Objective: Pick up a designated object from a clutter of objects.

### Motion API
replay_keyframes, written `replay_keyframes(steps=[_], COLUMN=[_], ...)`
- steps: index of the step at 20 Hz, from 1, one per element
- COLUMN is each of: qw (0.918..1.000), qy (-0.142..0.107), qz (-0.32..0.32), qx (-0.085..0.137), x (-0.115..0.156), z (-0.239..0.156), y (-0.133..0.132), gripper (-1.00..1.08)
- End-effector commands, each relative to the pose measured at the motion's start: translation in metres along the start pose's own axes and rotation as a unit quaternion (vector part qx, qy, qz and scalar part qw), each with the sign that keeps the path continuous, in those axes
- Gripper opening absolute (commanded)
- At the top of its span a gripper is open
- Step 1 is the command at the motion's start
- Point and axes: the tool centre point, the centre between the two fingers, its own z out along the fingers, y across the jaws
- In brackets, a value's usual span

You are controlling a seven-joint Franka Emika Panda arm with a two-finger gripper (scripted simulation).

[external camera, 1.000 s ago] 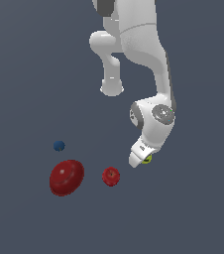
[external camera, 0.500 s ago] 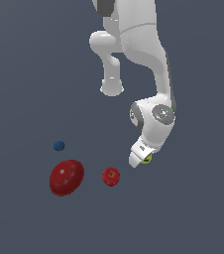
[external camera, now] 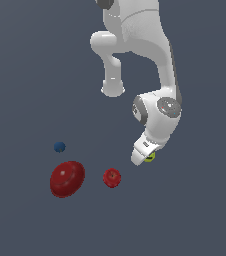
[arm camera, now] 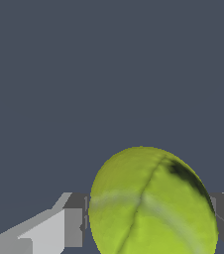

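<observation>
— Down at the floor on the exterior view's right, what is the gripper (external camera: pixel 144 158) doing?

— It sits low over the yellow-green ball (external camera: pixel 149 156), which peeks out just beside the white hand. From the wrist, that ball (arm camera: pixel 151 203) fills the space between the two fingers (arm camera: pixel 73 227), one on each side of it.

— Clenched on it, then?

— Yes. The fingers straddle the ball closely, but the spots where the pads would meet it are hidden behind its bulge — still, the ball has moved with the hand.

— And the rest of the clutter?

— Well apart, toward the exterior view's left: a small red apple (external camera: pixel 112 177), a big dark-red egg shape (external camera: pixel 67 178) beside it, and a tiny blue ball (external camera: pixel 59 147) just beyond that. Nothing crowds the grasp.

— Which step is this?

— The lift, I'd judge: the grasp is done, the rise just begun.

— What does the next move need?

— A firm squeeze kept up, and the rise carried on. A round ball could squirt out if the pads ease off.
</observation>
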Motion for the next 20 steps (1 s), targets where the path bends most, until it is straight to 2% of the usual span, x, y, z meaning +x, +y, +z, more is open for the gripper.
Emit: replay_keyframes(steps=[1,7,20], qw=[1.0,1.0,1.0], qy=[0.001,0.001,0.001], qz=[0.0,-0.001,-0.001], qx=[-0.001,-0.001,0.0], x=[0.001,0.002,0.005], z=[-0.018,-0.073,-0.222], y=[-0.001,-0.008,-0.024], gripper=[-1.0,-1.0,-1.0])
